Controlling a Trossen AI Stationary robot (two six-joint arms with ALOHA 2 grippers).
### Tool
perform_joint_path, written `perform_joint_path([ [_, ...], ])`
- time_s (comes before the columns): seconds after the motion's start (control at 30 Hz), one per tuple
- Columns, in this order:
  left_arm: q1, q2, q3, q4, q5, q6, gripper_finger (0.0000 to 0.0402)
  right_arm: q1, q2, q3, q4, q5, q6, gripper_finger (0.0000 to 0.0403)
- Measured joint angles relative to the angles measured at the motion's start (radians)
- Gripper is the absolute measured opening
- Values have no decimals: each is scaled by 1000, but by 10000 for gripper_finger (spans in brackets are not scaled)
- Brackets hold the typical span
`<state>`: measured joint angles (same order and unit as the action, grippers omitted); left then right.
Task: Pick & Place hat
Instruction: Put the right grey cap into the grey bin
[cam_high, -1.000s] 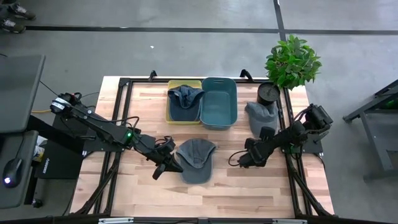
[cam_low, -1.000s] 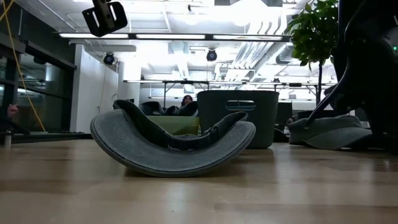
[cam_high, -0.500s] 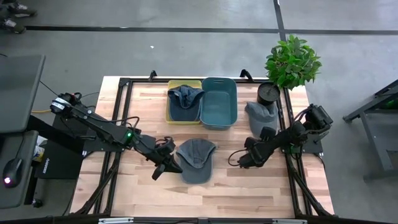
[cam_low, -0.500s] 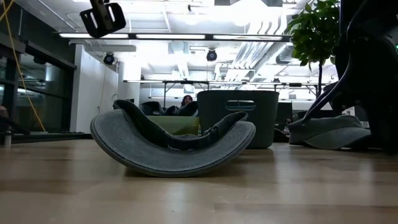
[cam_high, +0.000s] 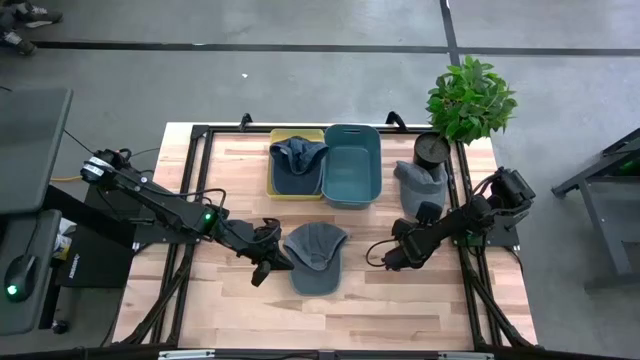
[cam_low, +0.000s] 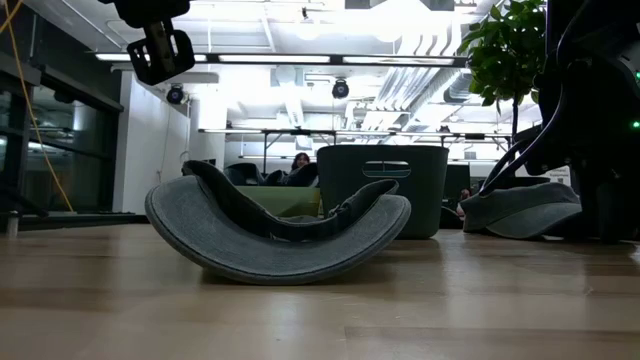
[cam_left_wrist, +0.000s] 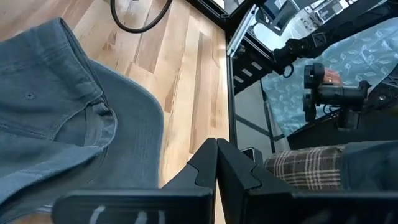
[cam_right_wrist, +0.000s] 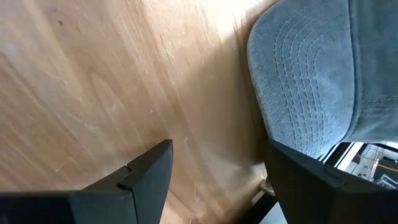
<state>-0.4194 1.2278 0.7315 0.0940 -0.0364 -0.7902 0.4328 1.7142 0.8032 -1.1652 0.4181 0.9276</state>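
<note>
Right now, left gripper (cam_high: 263, 268): fingers pressed flat together, holding nothing, tips just beside the edge of the centre hat (cam_high: 316, 258). Right gripper (cam_high: 380, 257): spread wide, empty, low over the table (cam_high: 230, 170), with the side hat by the plant close at its fingertips. In the right wrist view, a stitched grey brim just past the open fingers, probably that side hat's.

Probably the approach step, with no grasp yet. To do it well:
- Pick 1 arm and hold the other clear.
- With the right: leave the fingers wide and slide forward low until 1 finger passes under the brim and the other over it. Then close on the stiff brim rather than the soft crown.
- The centre hat rests on a curved underside in the low view, so likely to rock. Come in slowly and avoid shoving it toward the left gripper.
- With the left: open first. Shut like this, good only for nudging.
- Lift straight up before carrying toward the bins beyond both grippers.

Count:
- 3 hats: 1 between the 2 grippers, 1 side hat (cam_high: 420, 185) close at the right gripper's fingertips, 1 tray hat (cam_high: 297, 160) lying in the yellow tray (cam_high: 271, 182).
- 2 containers: that tray and a teal bin (cam_high: 352, 175) right against it, seemingly empty.
- 1 potted plant (cam_high: 470, 95) in a dark round pot.
</note>
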Motion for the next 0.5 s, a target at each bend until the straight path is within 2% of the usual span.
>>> perform_joint_path([
  [0.17, 0, 0, 0, 0, 1, 10, 1, 0, 0, 0, -16, -5, 38, 233],
  [0.27, 0, 0, 0, 1, 1, 24, 1, 0, 0, 0, -42, -10, 42, 199],
  [0.4, 0, 0, 0, 1, 8, 26, 1, 0, 0, 1, -58, -56, 42, 120],
  [0.5, 0, 0, 0, 1, 25, 26, 1, 0, 0, 12, -58, -102, 37, 35],
])
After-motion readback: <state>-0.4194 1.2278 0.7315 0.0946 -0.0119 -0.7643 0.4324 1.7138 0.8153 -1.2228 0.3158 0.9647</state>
